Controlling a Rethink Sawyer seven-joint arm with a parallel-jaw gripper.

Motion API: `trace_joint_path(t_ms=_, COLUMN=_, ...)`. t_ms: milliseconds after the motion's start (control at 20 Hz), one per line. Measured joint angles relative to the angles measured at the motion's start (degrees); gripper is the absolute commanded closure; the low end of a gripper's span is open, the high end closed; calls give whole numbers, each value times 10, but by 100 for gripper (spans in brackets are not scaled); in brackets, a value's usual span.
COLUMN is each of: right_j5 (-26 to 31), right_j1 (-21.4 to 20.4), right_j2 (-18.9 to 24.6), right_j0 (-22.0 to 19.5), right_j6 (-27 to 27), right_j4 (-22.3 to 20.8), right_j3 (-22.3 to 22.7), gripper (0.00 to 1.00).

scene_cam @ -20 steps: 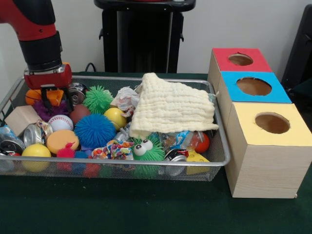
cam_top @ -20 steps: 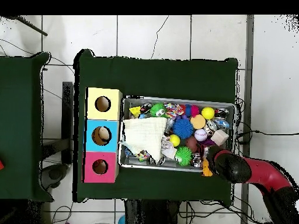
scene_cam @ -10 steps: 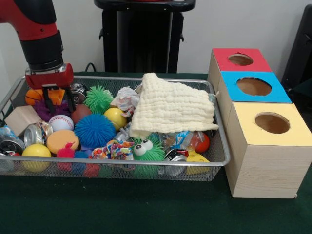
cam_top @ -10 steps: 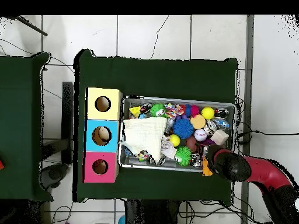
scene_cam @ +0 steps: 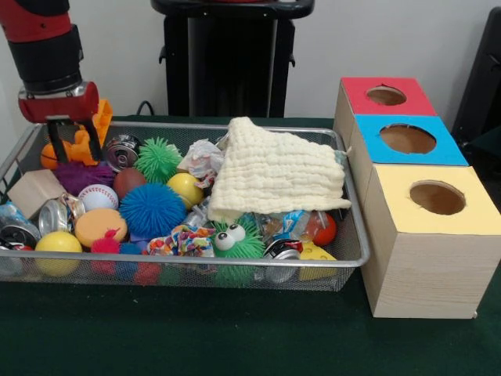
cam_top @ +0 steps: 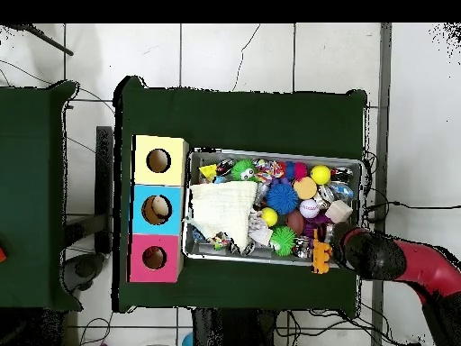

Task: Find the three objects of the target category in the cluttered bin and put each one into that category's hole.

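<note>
My gripper [scene_cam: 73, 157] hangs over the far left corner of the wire bin [scene_cam: 235, 262], open around a blocky orange plastic toy [scene_cam: 79, 144] that stands in the clutter. In the overhead view the orange toy [cam_top: 320, 257] sits over the bin's lower right rim, beside the arm's black wrist [cam_top: 367, 255]. To the right of the bin stand three boxes with round holes: red [scene_cam: 386, 95], blue [scene_cam: 407, 139] and yellow [scene_cam: 437, 197]. A cream cloth [scene_cam: 274, 172] covers the bin's right half and hides what lies under it.
The bin holds a green spiky ball [scene_cam: 156, 159], a blue spiky ball [scene_cam: 151, 209], a baseball [scene_cam: 98, 196], a yellow ball [scene_cam: 185, 188], crushed cans [scene_cam: 55, 213], a purple spiky toy [scene_cam: 78, 176] and a green toy with googly eyes [scene_cam: 235, 239]. A black stand [scene_cam: 227, 55] rises behind the bin.
The gripper has risen and shifted left toward the bin's corner, leaving the orange toy in the clutter. The purple spiky toy beneath it now shows.
</note>
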Motion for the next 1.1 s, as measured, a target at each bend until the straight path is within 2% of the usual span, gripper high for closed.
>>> trace_joint_path(t_ms=450, right_j5=15, right_j1=-51, right_j2=13, right_j0=0, right_j6=0, right_j4=15, right_j3=0, gripper=0)
trace_joint_path(t_ms=1100, right_j5=15, right_j1=-50, right_j2=18, right_j0=7, right_j6=0, right_j4=11, right_j3=0, gripper=0)
